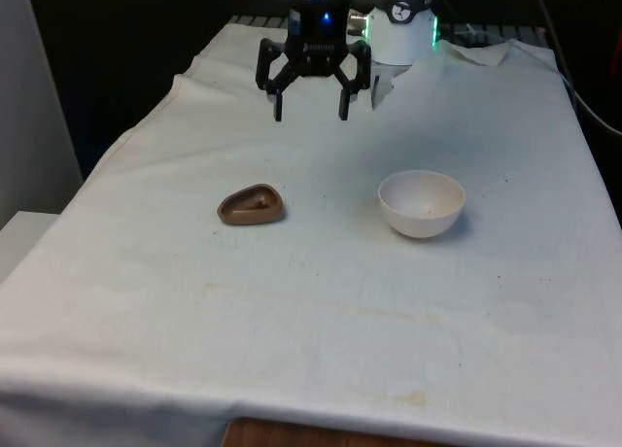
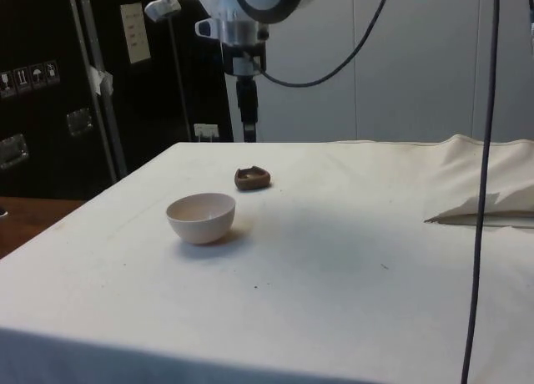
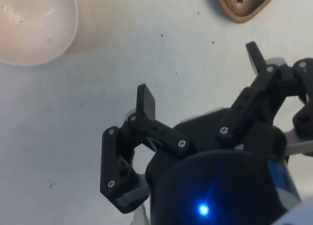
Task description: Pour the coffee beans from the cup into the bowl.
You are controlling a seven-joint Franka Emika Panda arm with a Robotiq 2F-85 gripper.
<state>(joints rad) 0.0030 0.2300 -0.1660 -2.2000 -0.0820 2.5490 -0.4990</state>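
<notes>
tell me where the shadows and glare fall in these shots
Front view: the white bowl casts a soft shadow on the cloth toward that view's right, and the brown cup only a faint one. Side view: a dim shadow lies beside the bowl. Wrist view: a small bright highlight sits inside the bowl; the open gripper looks dark.

Brown cup [image 1: 251, 205] upright, well apart from white bowl [image 1: 421, 203].

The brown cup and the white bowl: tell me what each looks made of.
Small brown cup: probably hard wood or glazed ceramic, with a slight sheen; its rim is an uneven rounded triangle. Dark beans lie inside.

Round white bowl: likely ceramic or hard plastic, smooth with a slight sheen; even thin rim, faint specks inside. The look cannot settle which.
</notes>
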